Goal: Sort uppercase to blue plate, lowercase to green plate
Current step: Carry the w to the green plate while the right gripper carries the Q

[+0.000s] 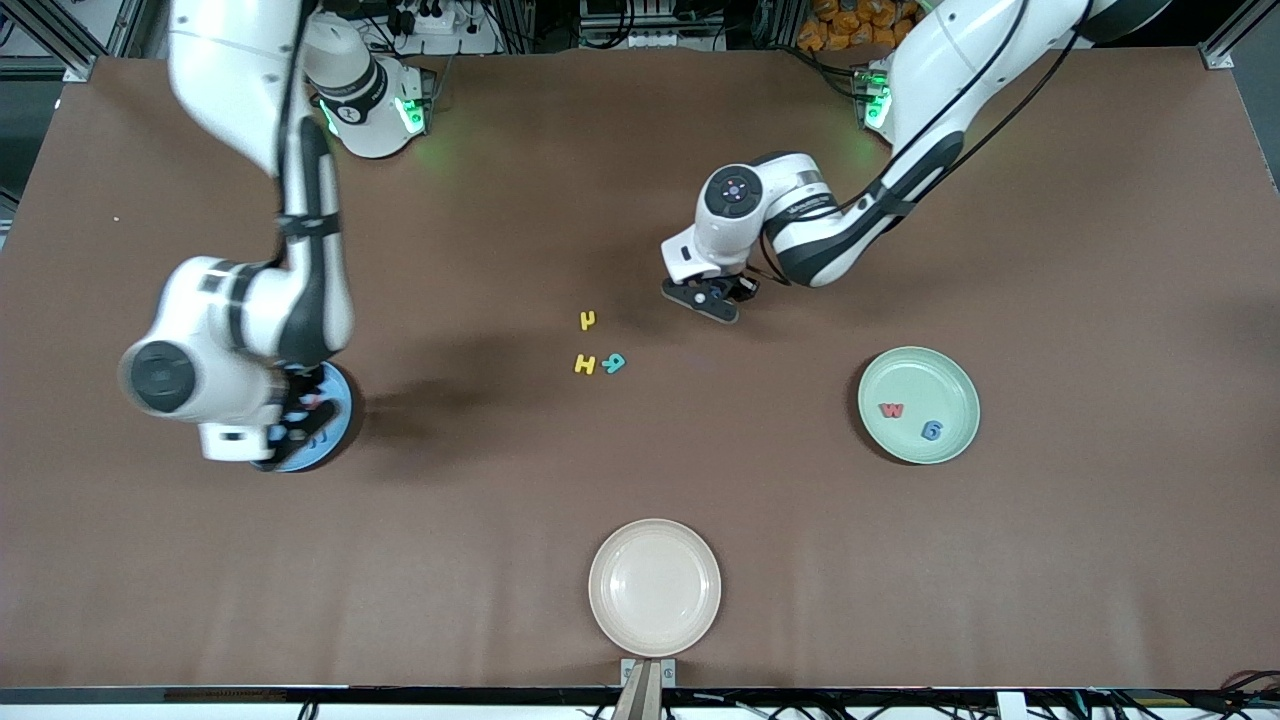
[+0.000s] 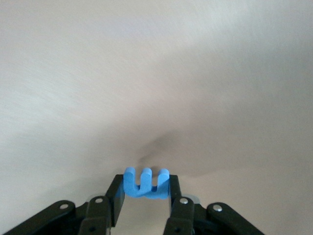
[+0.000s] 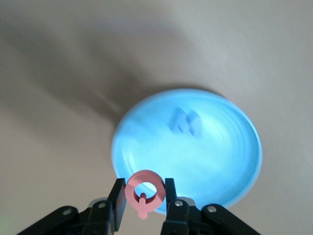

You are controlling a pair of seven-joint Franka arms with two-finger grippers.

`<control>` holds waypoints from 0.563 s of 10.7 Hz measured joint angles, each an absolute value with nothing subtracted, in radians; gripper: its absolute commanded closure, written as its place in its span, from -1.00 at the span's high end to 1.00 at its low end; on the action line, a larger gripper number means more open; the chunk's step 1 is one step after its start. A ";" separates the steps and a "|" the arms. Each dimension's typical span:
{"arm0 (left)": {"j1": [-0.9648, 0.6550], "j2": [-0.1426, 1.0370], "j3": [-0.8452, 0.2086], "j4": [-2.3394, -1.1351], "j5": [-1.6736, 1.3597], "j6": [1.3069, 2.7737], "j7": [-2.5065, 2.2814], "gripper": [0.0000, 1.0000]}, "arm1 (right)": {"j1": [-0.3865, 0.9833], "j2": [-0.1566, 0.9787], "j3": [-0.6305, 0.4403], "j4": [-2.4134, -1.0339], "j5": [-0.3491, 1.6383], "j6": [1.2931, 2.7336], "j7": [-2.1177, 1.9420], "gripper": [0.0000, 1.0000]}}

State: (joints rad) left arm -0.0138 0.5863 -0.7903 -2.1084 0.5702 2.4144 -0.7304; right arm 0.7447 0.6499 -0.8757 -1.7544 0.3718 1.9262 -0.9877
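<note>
Fingers of the left gripper (image 2: 145,188) are closed on a small blue foam lowercase m (image 2: 145,183), pinched by its two outer sides and carried in the air above bare brown tabletop (image 1: 640,180) near the middle of the table. On the table close to that gripper lie a small yellow foam lowercase u or n (image 1: 588,320), and nearer to the front camera a yellow foam capital H (image 1: 585,365) with a teal foam R-like capital (image 1: 614,363) just beside it. The right gripper (image 3: 142,196) is likewise closed, holding a red foam capital Q (image 3: 143,192) by its ring, and it hangs over the round plain blue plate with a raised rim (image 3: 234,161) toward the right arm's end of the table. On that plate lies a blue foam M-like capital (image 3: 186,122). Toward the left arm's end sits the round pale mint-green plate (image 1: 918,360), with a red foam lowercase w (image 1: 891,410) and a blue foam lowercase g (image 1: 932,430) on it, apart from each other. A round beige plate (image 1: 655,535) sits at the table edge nearest the front camera.
</note>
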 measured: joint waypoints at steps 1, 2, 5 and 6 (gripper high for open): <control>0.015 0.557 -0.799 -2.107 0.570 2.406 -0.730 -0.46 | 0.708 0.652 -0.874 -1.756 0.372 1.923 -0.996 -1.00; 0.048 0.523 -0.807 -2.106 0.570 2.390 -0.725 -0.46 | 0.690 0.653 -0.871 -1.757 0.372 1.923 -0.998 -0.67; 0.166 0.453 -0.808 -2.098 0.570 2.349 -0.655 -0.46 | 0.675 0.655 -0.842 -1.757 0.372 1.963 -0.991 1.00; 0.211 0.447 -0.803 -2.091 0.570 2.329 -0.599 -0.46 | 0.660 0.657 -0.828 -1.757 0.373 1.974 -0.991 1.00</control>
State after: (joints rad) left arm 0.2111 0.4472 -0.8034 -2.0915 0.5702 2.3289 -0.5995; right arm 0.6604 0.6567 -0.8276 -1.7565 0.3725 1.9738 -0.9909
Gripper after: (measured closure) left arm 0.590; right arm 0.388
